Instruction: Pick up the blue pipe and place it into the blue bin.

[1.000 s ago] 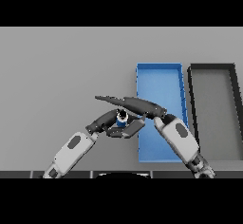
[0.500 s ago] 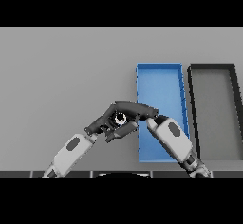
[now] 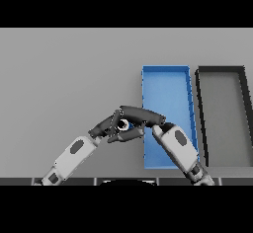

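The blue pipe shows as a small ring between my two hands, just left of the blue bin. My left hand reaches in from the lower left, with its fingers under and round the pipe. My right hand comes in over the near end of the blue bin, and its fingers curl over the pipe from above. Most of the pipe is hidden by the fingers. I cannot tell whether the pipe is off the table.
A black bin stands to the right of the blue bin. The grey table stretches to the left and behind the hands. My right forearm lies across the near end of the blue bin.
My right hand's fingers were straight above the pipe and have curled down round it. The left hand has stayed at the pipe. Both hands have hardly shifted.
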